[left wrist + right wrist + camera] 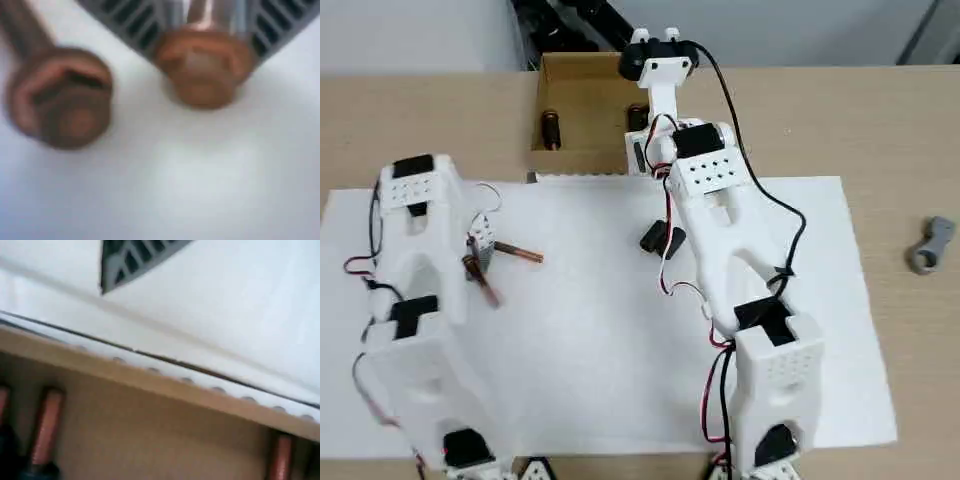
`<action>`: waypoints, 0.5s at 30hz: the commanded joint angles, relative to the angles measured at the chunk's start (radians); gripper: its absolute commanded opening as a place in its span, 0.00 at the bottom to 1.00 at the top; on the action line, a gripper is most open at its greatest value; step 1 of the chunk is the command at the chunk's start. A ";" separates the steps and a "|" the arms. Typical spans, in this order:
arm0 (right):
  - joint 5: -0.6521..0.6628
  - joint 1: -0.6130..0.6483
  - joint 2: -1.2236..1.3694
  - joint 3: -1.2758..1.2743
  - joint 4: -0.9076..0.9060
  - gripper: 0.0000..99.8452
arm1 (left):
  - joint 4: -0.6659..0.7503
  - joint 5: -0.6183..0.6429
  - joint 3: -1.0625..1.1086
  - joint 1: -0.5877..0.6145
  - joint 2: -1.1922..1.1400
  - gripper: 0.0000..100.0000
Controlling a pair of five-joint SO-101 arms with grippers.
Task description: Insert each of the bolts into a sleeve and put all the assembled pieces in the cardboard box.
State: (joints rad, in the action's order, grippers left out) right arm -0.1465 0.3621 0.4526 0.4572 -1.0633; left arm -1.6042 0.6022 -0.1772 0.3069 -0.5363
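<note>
At the left of the desk, the left arm's pincer is low over the white paper sheet. In the left wrist view its ribbed jaws sit close on either side of the shank of a copper-coloured bolt, gripping it with the flanged head toward the camera and just above the paper. A second bolt lies on the sheet just beside it, with its shank angled away. The print on both heads is too blurred to read.

Near the middle of the sheet, two short black sleeves lie side by side, touching, beside the right arm.

The cardboard box stands at the far edge of the paper. One assembled piece lies in its left part. The right arm stretches to the box, with its pincer at the near wall on the right side. In the right wrist view, one ribbed jaw shows above the box rim, and I cannot tell how far this pincer is open. More copper-and-black pieces lie inside the box below the rim.

Far right, a small grey part rests on the bare desk, well apart from the paper.
</note>
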 commanded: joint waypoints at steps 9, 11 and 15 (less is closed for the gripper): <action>-0.012 -0.008 -0.081 0.048 -0.018 0.18 | -0.146 -0.147 -0.223 0.006 0.008 0.00; -0.012 -0.007 -0.082 0.048 -0.056 0.18 | -0.147 -0.180 -0.237 0.006 0.008 0.00; -0.032 -0.004 -0.087 0.048 -0.183 0.18 | -0.147 -0.209 -0.295 0.008 0.025 0.00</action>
State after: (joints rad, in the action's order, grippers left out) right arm -0.1496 0.3621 0.4526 0.4572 -1.1784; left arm -1.7238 0.4104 -0.3951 0.3145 -0.5424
